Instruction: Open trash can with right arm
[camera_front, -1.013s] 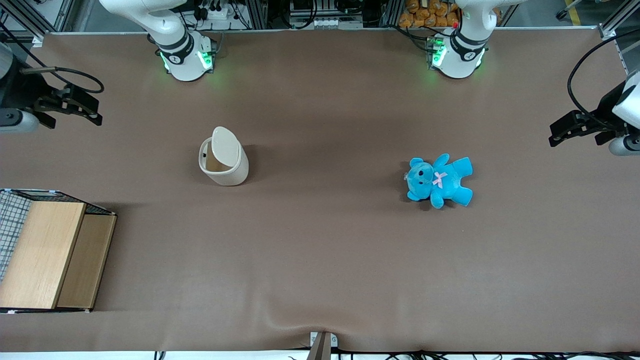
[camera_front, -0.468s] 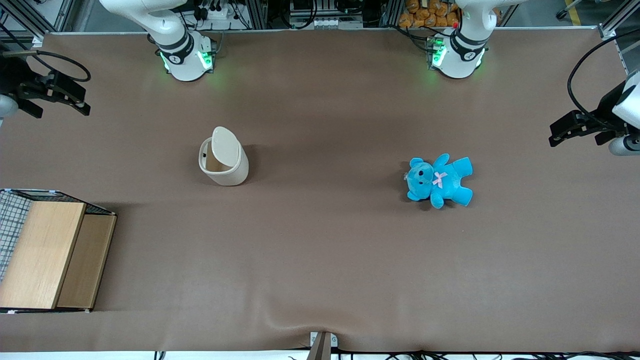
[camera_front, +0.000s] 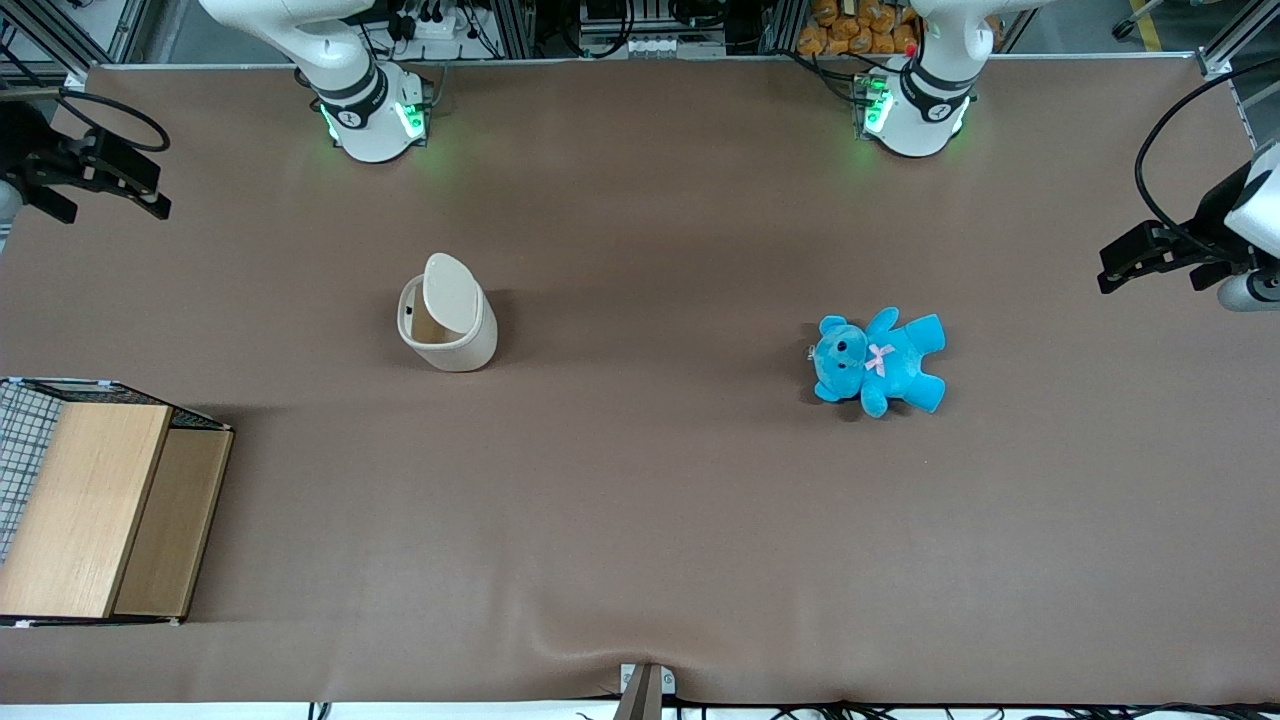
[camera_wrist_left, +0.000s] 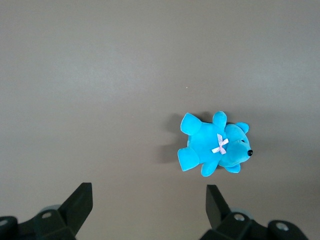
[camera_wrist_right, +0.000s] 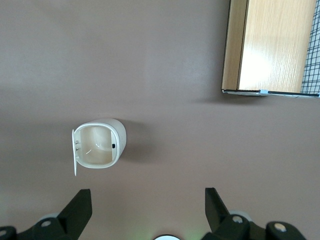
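Front view shows the trash can (camera_front: 447, 326) standing upright on a brown table cover (camera_front: 640, 520), toward the working arm's end of the table, with its flat lid (camera_front: 450, 291) swung up on edge and the brownish inside open to the camera. In the right wrist view the trash can (camera_wrist_right: 99, 144) shows as a rounded-square mouth with the lid (camera_wrist_right: 75, 152) standing thin at one side. The cover is plain and matte, with a small ripple at its edge nearest the front camera; past the table's farther edge run metal frames, cables and a heap of orange things too small to make out. A light wooden box (camera_front: 105, 508) with wire mesh sits nearer the front camera than the trash can and closer to the working arm's end, cut off by the picture's edge; the wrist view also catches only part of the wooden box (camera_wrist_right: 272, 46). A blue teddy (camera_front: 877, 361) lies flat toward the parked arm's end, well apart from the trash can. The right arm's base (camera_front: 368, 112) stands at the table's farther edge with green lights lit, its upper links cut off. The gripper (camera_front: 95, 185) hangs above the table's edge at the working arm's end, well apart from the trash can; its fingers (camera_wrist_right: 79, 207) stand wide apart, holding and touching nothing.
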